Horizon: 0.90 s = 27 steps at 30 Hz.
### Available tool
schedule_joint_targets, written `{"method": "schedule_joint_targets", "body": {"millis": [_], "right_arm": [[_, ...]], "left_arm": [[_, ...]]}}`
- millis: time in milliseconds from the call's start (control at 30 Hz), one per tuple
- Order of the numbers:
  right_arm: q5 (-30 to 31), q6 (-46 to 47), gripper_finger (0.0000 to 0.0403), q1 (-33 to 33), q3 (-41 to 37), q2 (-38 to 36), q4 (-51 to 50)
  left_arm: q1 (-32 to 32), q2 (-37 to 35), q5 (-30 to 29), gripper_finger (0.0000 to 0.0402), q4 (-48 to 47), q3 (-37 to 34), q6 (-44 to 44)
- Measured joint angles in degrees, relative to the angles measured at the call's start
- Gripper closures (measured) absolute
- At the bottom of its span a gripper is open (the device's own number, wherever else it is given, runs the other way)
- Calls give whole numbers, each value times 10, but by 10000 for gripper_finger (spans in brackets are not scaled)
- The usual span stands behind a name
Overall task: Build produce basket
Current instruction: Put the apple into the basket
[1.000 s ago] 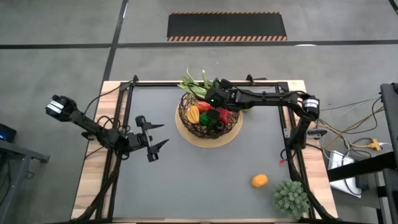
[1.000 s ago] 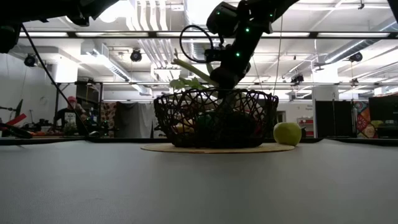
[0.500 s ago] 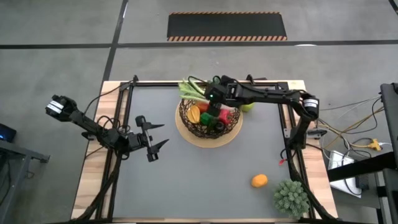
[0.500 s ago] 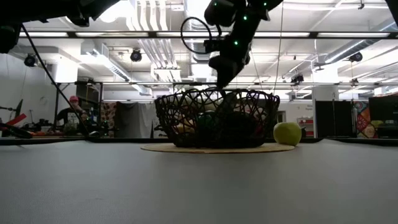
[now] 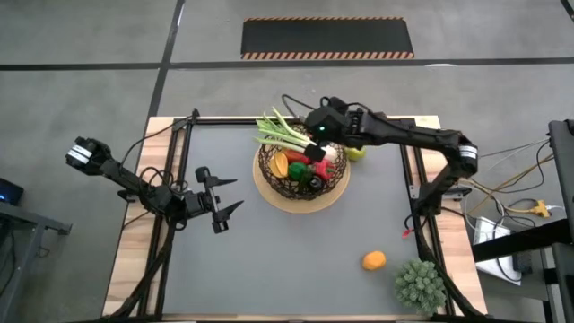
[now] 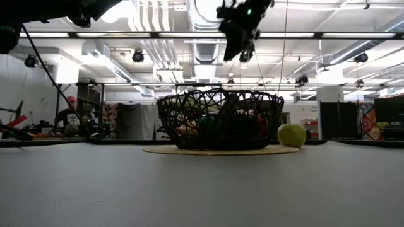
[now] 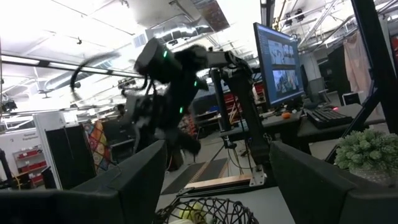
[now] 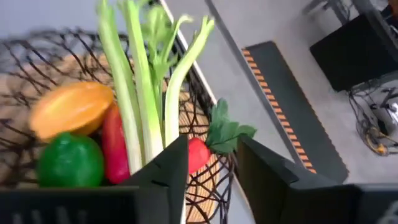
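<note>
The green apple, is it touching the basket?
Apart. In the low view the green apple sits beside the basket with a sliver of background showing between them.

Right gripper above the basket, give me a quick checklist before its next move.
1. Right gripper clear above the basket: ok.
2. Right gripper carries nothing: ok, only a gap between its fingers in the wrist view.
3. Leek settled: not ok, it sticks out over the rim.
4. Orange free on the table: ok.
5. Green apple free beside the basket: ok.
6. Left gripper out of the way: ok, open, far left.
</note>
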Motion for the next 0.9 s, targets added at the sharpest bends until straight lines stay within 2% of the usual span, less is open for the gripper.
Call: {"method": "schedule_joint_targets", "body": {"millis": [67,267,333,433,600,900], "right_arm": [[-21,13,308,0,5,-19,-18],[-150,105,377,-4,5,-68,-103],[-156,148,389,-4,5,-79,-139],[-161,191,386,-4,5,-90,-187],[-160,245,335,-11,5,-95,-239],[-159,299,162,-99,5,-76,-316]], "left_arm": [[0,0,0,134,0,0,0],[0,0,0,134,0,0,-1],[0,0,0,134,0,0,-1],[0,0,0,134,0,0,-1],[0,0,0,134,0,3,-2],[0,0,0,134,0,3,-2]]}}
